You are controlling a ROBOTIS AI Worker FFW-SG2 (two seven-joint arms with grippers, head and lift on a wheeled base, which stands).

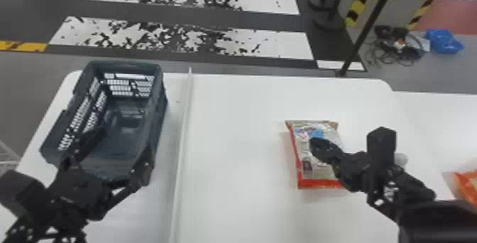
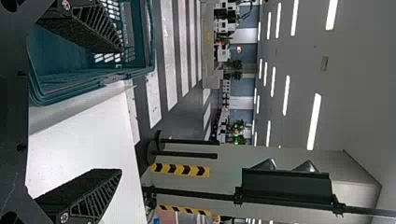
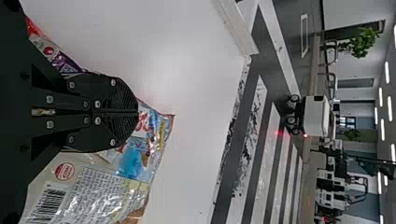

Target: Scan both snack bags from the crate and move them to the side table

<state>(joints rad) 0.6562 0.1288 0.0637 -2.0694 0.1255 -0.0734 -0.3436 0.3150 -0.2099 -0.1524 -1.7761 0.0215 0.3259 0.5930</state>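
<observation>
The black right gripper [image 3: 138, 112], pressed together, was over a red-edged plastic snack bag [image 1: 317, 167] on the white desk [image 1: 245, 146], the left gripper [image 2: 121, 110] spread at the slotted green crate [image 1: 156, 118], as transfer apparently called for opening and grasping next.

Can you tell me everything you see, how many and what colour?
Crate: one, dark teal, table's left.
Snack bag: one, red and pale, table's right.
Packet: one, orange, far right.
Tables: two, white, joined.
Strip: one, white, beside crate.
Cables: several, black, floor.
Crumpled thing: one, blue, floor.
Poles: three, black, behind.
Plants: several, green, background.
Left gripper: one, black, at crate.
Right gripper: one, black, over bag.
</observation>
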